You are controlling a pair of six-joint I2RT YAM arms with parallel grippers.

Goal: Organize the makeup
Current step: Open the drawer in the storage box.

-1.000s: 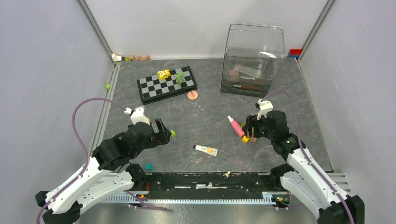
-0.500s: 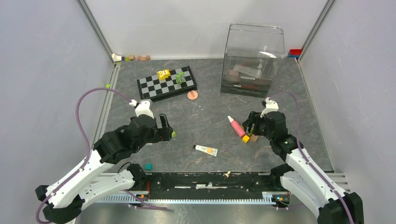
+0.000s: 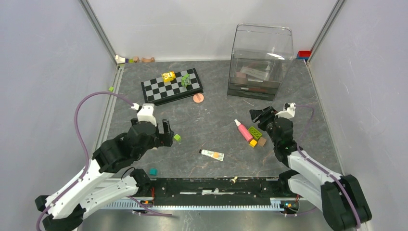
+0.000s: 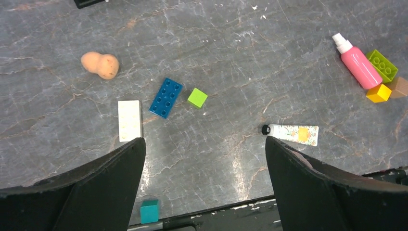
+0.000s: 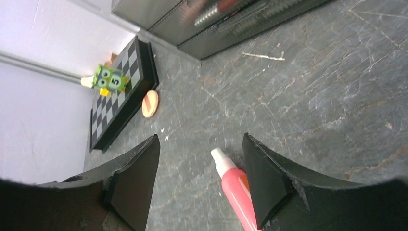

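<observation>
Both released and empty, the left claw [image 4: 203, 144] hovers while the right claw [image 5: 200, 139] has swung off the pink spray bottle [image 3: 244, 130], leaving it unsorted.

The spray bottle [image 3: 243, 130] lies just left of three blocks [image 3: 255, 133], the tube [image 3: 212, 154] nearer, the chessboard [image 3: 172, 86] behind
</observation>
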